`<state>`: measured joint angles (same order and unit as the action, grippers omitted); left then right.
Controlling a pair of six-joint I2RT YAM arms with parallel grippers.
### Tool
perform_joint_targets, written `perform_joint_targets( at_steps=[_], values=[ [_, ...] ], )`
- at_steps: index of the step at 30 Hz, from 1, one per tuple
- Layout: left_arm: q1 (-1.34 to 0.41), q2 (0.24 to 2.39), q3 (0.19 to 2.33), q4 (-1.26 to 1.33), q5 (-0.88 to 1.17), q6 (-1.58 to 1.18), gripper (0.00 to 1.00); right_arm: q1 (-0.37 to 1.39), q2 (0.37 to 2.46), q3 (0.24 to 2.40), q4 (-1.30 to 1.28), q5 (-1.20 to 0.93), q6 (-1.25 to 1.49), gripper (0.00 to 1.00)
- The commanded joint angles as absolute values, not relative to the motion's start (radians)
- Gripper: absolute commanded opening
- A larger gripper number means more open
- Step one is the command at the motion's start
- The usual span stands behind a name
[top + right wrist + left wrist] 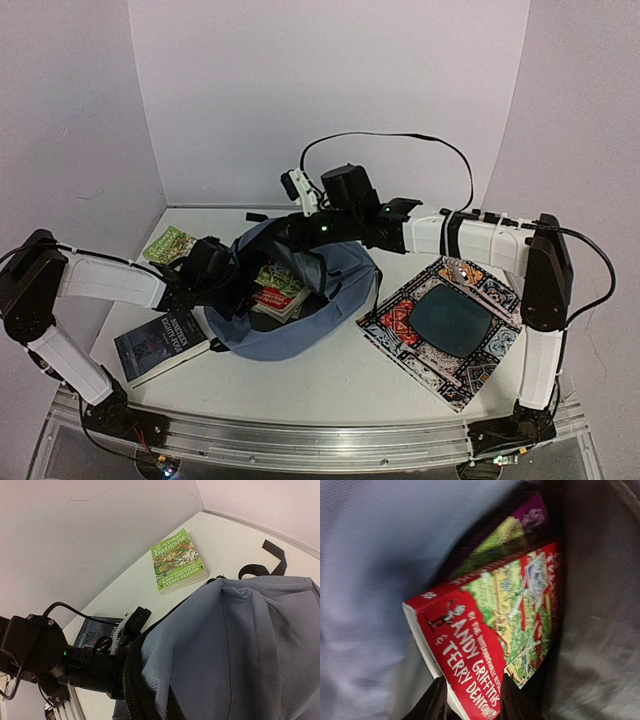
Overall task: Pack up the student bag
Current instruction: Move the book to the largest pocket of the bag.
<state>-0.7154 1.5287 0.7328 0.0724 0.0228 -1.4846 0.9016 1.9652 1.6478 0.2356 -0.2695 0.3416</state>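
Left gripper (472, 707) clamped on red book (485, 645) inside student bag (300, 335).
Its arm extended in from frame left; right gripper's (288, 228) closure unclear.

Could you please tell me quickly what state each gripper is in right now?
Left gripper: closed on the red book, inside the student bag.
Right gripper: cannot be told; its fingers are hidden at the bag's rim.

The arms (480, 234) are white with black joints (545, 272).
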Motion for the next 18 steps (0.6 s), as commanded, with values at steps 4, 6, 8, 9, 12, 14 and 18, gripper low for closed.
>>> perform_joint_targets(
  at_steps=[4, 6, 8, 9, 12, 14, 18],
  values=[
    [-0.736, 1.583, 0.872, 0.215, 0.024, -1.479, 0.41, 0.912, 1.935, 1.69, 0.287, -0.249, 0.35, 0.0],
    [-0.736, 1.567, 0.861, 0.213, 0.01, -1.449, 0.45, 0.913, 1.936, 1.683, 0.285, -0.232, 0.351, 0.0],
    [-0.734, 1.527, 0.833, 0.198, -0.036, -1.414, 0.51, 0.913, 1.933, 1.671, 0.283, -0.214, 0.352, 0.0],
    [-0.732, 1.504, 0.827, 0.157, -0.064, -1.401, 0.54, 0.913, 1.932, 1.666, 0.281, -0.204, 0.355, 0.0],
    [-0.729, 1.443, 0.849, 0.026, -0.13, -1.291, 0.63, 0.904, 1.926, 1.637, 0.278, -0.169, 0.379, 0.0],
    [-0.724, 1.415, 0.874, -0.098, -0.185, -1.222, 0.67, 0.894, 1.925, 1.619, 0.277, -0.155, 0.396, 0.0],
    [-0.682, 1.378, 0.917, -0.248, -0.264, -1.133, 0.77, 0.887, 1.924, 1.598, 0.274, -0.148, 0.409, 0.0]
  ],
)
